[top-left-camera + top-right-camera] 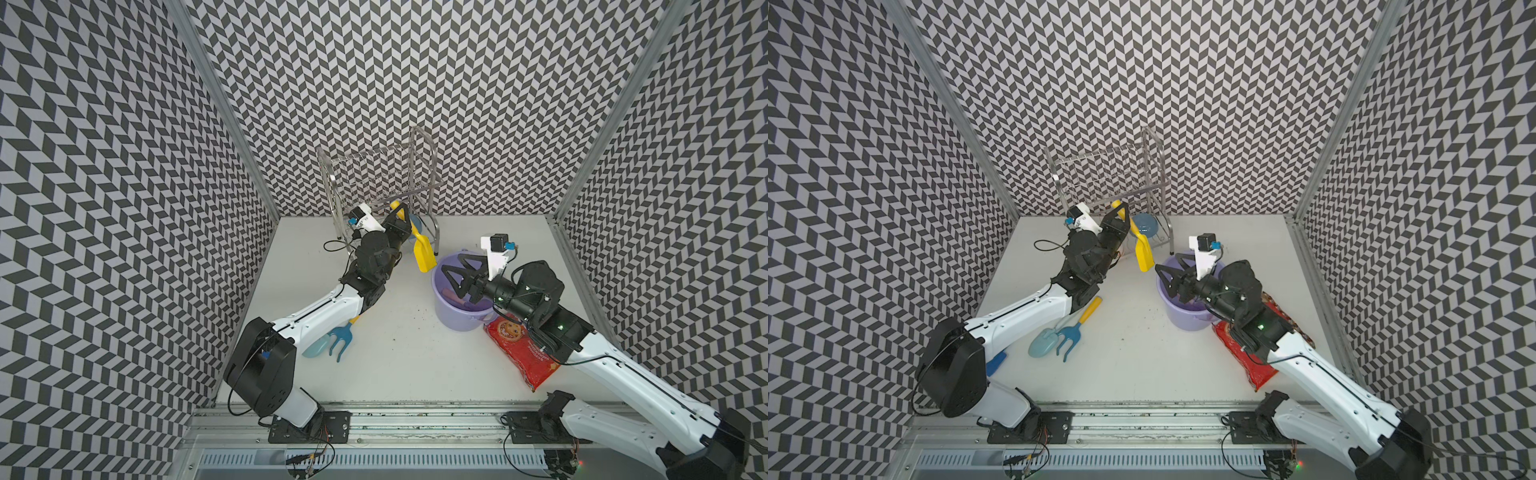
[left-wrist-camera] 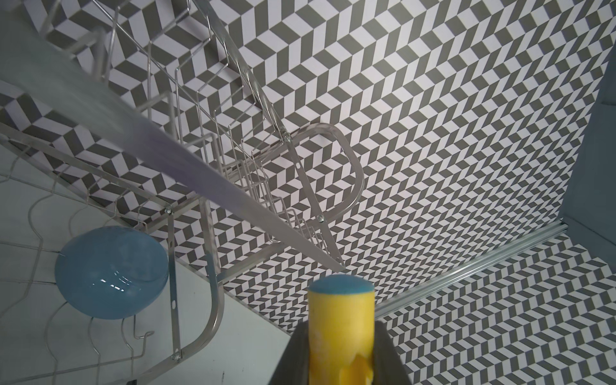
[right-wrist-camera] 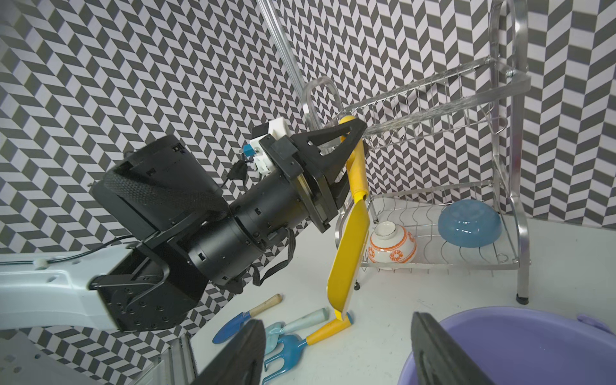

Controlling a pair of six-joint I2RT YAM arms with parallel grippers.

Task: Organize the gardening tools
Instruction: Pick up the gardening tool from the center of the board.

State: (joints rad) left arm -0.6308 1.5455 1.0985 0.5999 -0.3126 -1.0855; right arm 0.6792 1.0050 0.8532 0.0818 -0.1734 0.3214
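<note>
Left hand (image 3: 350,128): clamped on the yellow scoop (image 1: 424,253) by its handle; the blade hangs below it, beside the rack (image 1: 420,166).
Right hand (image 1: 452,281): jaws apart above the bucket (image 1: 457,322); the pink-handled scoop (image 1: 448,293) lies beneath it.
Risk: the yellow scoop may catch the rack wires and twist loose.
On bench (image 1: 395,365): fork (image 1: 343,336) and trowel (image 1: 314,348), behind the left hand.

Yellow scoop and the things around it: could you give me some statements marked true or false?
The left gripper grips the yellow scoop by its handle. True.
The right gripper holds the fork. False: it is open over the bucket, holding nothing.
The blue bowl sits in the rack. True.
The bucket is empty. False: a pink-handled scoop lies inside.
</note>
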